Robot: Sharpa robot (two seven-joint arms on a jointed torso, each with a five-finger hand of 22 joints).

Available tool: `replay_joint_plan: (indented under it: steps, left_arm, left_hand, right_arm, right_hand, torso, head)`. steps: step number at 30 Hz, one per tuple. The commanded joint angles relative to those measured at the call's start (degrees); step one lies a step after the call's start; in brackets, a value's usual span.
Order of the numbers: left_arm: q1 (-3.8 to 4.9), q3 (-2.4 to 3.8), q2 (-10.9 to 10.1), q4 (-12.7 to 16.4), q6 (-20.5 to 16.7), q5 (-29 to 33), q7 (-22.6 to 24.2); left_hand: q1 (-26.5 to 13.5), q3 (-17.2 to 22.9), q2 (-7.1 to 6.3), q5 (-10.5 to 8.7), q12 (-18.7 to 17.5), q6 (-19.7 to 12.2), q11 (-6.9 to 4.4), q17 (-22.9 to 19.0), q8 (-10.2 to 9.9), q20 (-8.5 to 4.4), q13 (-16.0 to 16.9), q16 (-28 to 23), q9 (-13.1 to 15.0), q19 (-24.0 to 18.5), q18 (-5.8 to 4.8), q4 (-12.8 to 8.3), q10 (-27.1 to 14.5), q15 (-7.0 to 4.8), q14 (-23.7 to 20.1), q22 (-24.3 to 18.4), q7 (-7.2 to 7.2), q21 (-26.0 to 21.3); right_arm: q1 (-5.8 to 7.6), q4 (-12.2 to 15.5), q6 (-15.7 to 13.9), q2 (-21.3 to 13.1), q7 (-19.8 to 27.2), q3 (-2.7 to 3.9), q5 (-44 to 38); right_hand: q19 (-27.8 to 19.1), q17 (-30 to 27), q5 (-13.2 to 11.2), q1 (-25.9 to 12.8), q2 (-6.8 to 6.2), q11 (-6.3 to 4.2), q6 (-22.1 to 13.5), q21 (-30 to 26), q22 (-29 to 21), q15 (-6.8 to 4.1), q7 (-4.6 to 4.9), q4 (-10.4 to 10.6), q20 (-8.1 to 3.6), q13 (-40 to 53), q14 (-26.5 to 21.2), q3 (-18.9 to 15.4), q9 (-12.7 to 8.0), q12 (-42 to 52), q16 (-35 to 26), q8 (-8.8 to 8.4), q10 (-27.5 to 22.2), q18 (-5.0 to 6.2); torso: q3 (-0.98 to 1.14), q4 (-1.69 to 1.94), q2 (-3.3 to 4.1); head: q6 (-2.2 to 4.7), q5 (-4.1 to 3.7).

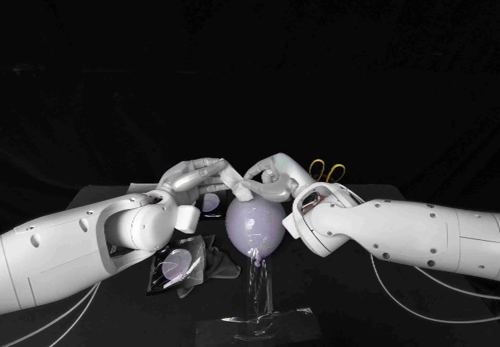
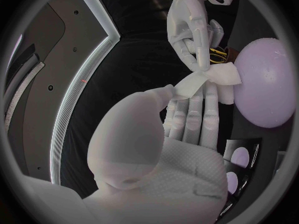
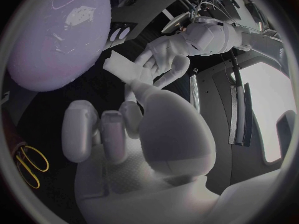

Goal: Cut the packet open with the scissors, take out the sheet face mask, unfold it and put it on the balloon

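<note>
**Both hands on the mask, just above the balloon**

The left hand (image 1: 196, 177) and the right hand (image 1: 273, 179) meet fingertip to fingertip, and each pinches one end of the white sheet face mask (image 2: 215, 77). The mask is not spread out. It shows as a narrow, folded strip of soft white cloth, thicker and bunched at the right hand's end and flatter towards the left thumb. In the left wrist view the thumb and a finger of the left hand close on the strip, while the right hand's fingers come down onto the wad at the other end.

Directly under the two hands sits the pale lilac balloon (image 1: 255, 225) — smooth, glossy and egg-shaped, knot downwards on a clear plastic stand (image 1: 261, 307). The mask's bunched end lies right against the top of the balloon. Whether it actually rests on the skin I cannot tell.

The yellow-handled scissors (image 1: 328, 171) stand in a brown holder just behind the right hand, apart from it. The dark glossy packet (image 1: 177, 267) — marked with pale round spots — lies flat on the table below the left hand's wrist, beside the stand and touching neither hand.
</note>
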Motion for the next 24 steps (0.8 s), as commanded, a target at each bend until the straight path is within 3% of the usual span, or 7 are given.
replay_joint_plan:
  steps: [1, 24]
  left_arm:
    - [0.07, 0.11, -0.1, -0.2, 0.4, 0.1, 1.1]
    - [0.08, 0.10, -0.2, -0.9, 0.0, 0.1, 1.0]
  left_hand:
    - [0.2, 0.2, 0.15, 0.19, 0.1, 0.1, -0.11, 0.1, 0.2, -0.05, 0.1, -0.2, 2.8, -0.1, 0.29, 0.0, -0.1, -0.16, -0.1, 0.1, 0.20, -0.2]
    - [0.3, 0.4, 0.11, 0.19, 0.2, 0.1, -0.16, 0.1, 0.4, -0.04, 0.1, -0.2, 2.9, -0.1, 0.29, 0.0, 0.0, -0.21, 0.0, 0.1, 0.18, -0.3]
  right_arm:
    - [-0.03, 0.2, 0.0, -0.4, 0.7, 0.00, -0.8]
    - [-0.03, 1.0, -0.9, -1.5, 3.6, 0.00, 1.0]
  right_hand:
    - [0.3, 11.7, 0.1, 1.1, 1.27, -1.75, 0.2, 0.3, 11.2, -0.65, -0.17, -0.1, -0.15, 3.9, 5.4, 0.4, 1.0, 0.1, 0.2, 0.28, 2.3, -0.49]
    - [0.0, 11.1, 0.1, 0.2, 1.00, -1.68, -0.4, -0.4, 11.0, -0.65, -0.07, 0.2, -0.24, 3.2, 5.3, 0.8, 1.2, -0.9, -0.3, 0.53, 1.9, -0.37]
  torso:
    - [0.01, -0.03, 0.03]
    - [-0.01, 0.01, 0.03]
  head:
    - [0.00, -0.04]
    - [0.06, 0.00]
